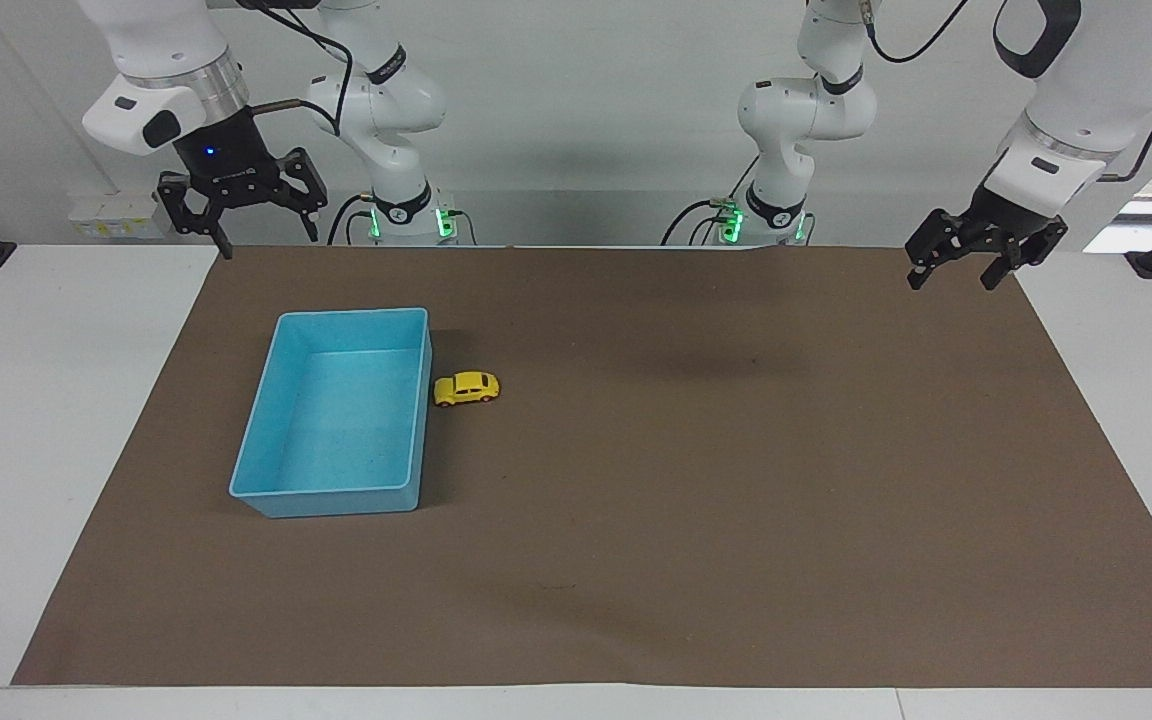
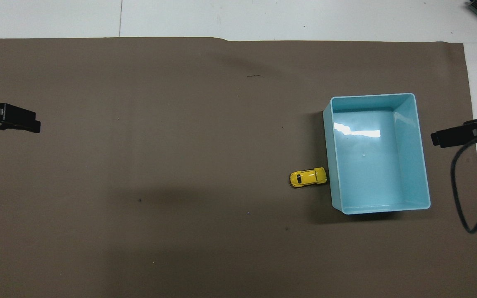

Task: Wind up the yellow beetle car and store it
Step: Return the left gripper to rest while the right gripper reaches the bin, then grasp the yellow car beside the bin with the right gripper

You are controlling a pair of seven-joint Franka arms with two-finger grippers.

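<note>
Yellow beetle car (image 1: 467, 388): a tiny bright yellow toy with a rounded, humped body, dark windows and small black wheels; from overhead (image 2: 308, 177) a glossy highlight sits on its roof and a dark window shows at one end.
Car position: it stands on its wheels on the brown mat (image 1: 696, 520), just beside the long wall of the blue bin (image 1: 267, 440) that faces the left arm's end of the table, toward the end of that wall nearer the robots. Whether it touches the wall cannot be told. Its length runs crosswise to the wall.
Blue bin: a light blue, open rectangular tub (image 2: 423, 174) with nothing in it, far larger than the car; glare lies across its floor.
Left gripper (image 1: 958, 268): raised over the mat's edge at the left arm's end, about midway along it; fingers spread apart, holding nothing.
Right gripper (image 1: 261, 232): raised above the table edge at the right arm's end, well apart from bin and car; fingers spread apart, holding nothing.
Cut off: overhead, only the dark tip of the left gripper (image 2: 13, 119) and of the right gripper (image 2: 456, 134) enter the frame at the side edges, a black cable looping below the right one.
Hard to make out: the car's underside and any winding mechanism.
</note>
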